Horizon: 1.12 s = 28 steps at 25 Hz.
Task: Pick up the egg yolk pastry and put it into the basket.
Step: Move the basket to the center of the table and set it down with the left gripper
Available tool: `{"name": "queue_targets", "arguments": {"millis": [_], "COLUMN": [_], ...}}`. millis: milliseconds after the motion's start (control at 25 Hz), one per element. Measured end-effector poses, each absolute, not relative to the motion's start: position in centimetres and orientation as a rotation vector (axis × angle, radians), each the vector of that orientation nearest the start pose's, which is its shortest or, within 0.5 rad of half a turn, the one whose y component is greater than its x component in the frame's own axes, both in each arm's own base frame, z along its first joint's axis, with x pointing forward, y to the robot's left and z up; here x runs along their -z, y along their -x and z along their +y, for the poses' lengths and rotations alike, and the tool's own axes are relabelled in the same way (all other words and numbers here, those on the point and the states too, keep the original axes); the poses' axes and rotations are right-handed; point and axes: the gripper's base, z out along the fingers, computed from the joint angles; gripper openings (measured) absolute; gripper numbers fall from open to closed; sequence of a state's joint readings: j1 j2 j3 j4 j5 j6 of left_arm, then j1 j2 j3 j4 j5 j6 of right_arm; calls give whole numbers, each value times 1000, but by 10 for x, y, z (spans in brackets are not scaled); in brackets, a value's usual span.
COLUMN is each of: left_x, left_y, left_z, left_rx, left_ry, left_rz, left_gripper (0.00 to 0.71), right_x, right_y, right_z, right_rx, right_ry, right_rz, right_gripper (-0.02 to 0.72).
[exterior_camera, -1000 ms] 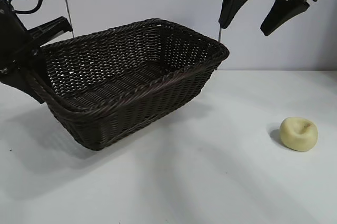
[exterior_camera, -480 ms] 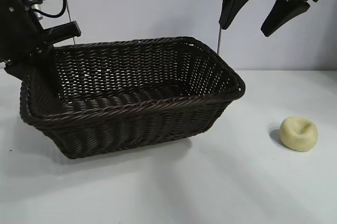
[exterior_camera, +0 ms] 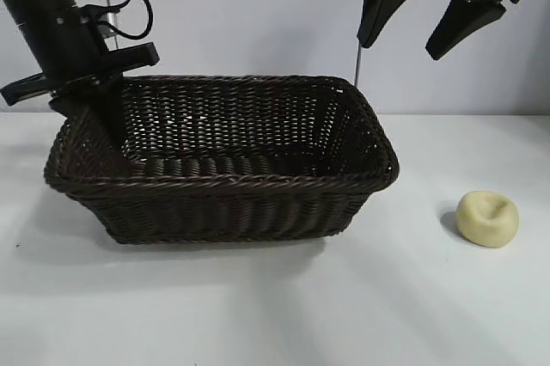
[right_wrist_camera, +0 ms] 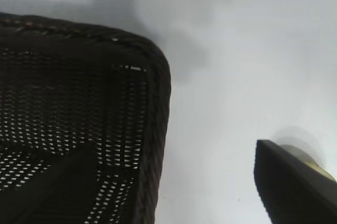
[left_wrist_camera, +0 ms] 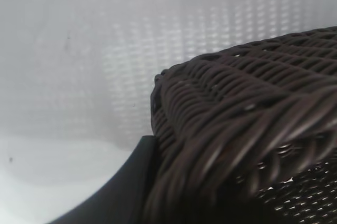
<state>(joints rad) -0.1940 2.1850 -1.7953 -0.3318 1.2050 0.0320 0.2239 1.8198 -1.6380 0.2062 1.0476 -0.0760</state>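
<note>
Exterior view: the left gripper [exterior_camera: 101, 112] is clamped on the left end wall of the basket [exterior_camera: 258, 179], which sits level on the tabletop [exterior_camera: 275, 306]. The right gripper [exterior_camera: 421, 27] hangs high, fingers apart. The egg yolk pastry [exterior_camera: 487, 218], pale yellow, matte and dimpled, lies well apart to the basket's right.

Left wrist view: braided rim against one dark finger.

Right wrist view: basket corner; pastry barely visible.

Pickup appears not yet begun; next, the right gripper must descend over the pastry.
</note>
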Motion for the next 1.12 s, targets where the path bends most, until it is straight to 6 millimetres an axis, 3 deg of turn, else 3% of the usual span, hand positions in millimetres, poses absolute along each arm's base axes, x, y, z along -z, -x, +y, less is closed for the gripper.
{"name": "queue_targets", "arguments": {"millis": [240,440,920,1000,1120], "left_x": [-177,-162,-161,-162,-162], "left_y": [-438,-439,-439,-439,-439], "left_z": [-126,-129,-129,-130,-131], "left_rx": [486,488,487,495,515], "left_ry": [-324,-344,-374,-372,-365], "left_rz": [3060,3089,3083,3082,3081], "left_gripper": [120,120,123,162,325], "right_x": [-304,-304,-304,-304,-304], "right_y": [-383,-383,-383,-383,-383], "right_z": [104,104,104,104,105], "right_rx": [-320,-321,-326,-327,-330], "right_ry": [317,317,316,315,314], "right_rz": [2694,2694,2694,2694,2694], "right_gripper": [591,591,591,591,591]}}
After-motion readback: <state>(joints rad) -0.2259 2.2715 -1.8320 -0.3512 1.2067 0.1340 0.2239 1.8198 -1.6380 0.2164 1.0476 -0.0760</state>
